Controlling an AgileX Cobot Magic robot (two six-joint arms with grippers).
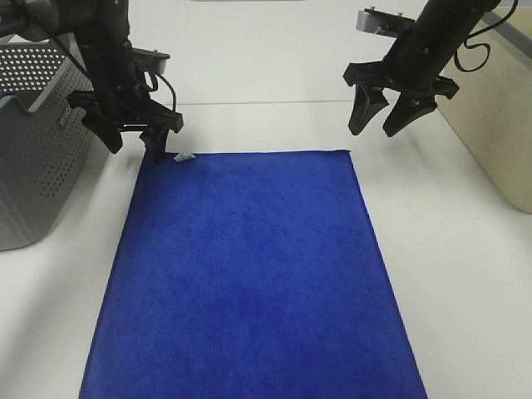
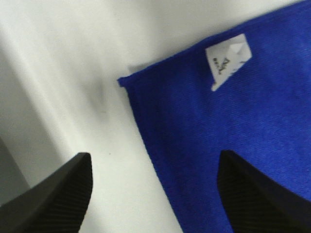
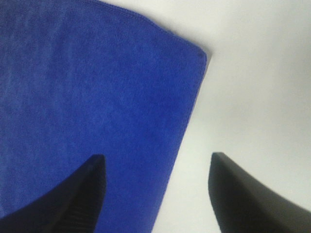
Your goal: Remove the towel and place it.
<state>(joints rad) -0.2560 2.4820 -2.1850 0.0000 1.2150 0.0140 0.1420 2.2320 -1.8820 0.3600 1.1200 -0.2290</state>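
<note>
The royal-blue towel (image 1: 249, 274) lies spread flat on the white table, running from mid-table down to the near edge. Its small white tag (image 1: 184, 156) sits at the far left corner. My left gripper (image 1: 134, 147) hovers open just above that corner; the left wrist view shows the towel (image 2: 233, 141), its tag (image 2: 226, 60) and both dark fingers (image 2: 53, 199) apart with nothing between them. My right gripper (image 1: 376, 125) hangs open above the far right corner, where the towel (image 3: 87, 107) shows under its empty spread fingers (image 3: 243, 194).
A grey perforated basket (image 1: 37, 141) stands at the left edge beside the left arm. A beige box (image 1: 499, 125) sits along the right side. White table (image 1: 449, 274) surrounds the towel.
</note>
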